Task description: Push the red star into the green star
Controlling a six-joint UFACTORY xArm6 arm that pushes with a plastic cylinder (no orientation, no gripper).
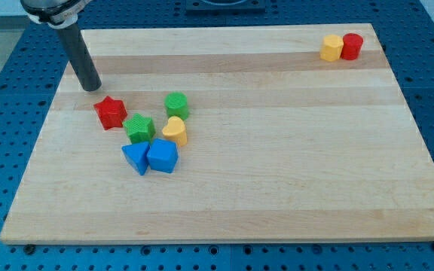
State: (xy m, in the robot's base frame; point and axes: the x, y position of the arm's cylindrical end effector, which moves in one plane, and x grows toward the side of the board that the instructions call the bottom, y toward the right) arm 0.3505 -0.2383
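Observation:
The red star (111, 112) lies on the wooden board at the view's left. The green star (139, 128) sits just to its lower right, very close to it or touching. My tip (91, 88) rests on the board just up and left of the red star, a small gap apart. The dark rod rises from it toward the view's top left.
A green cylinder (176, 105), a yellow heart (175, 131), a blue triangle block (135, 158) and a blue cube-like block (163, 156) cluster right of and below the green star. A yellow block (331, 47) and a red cylinder (352, 46) stand at the top right.

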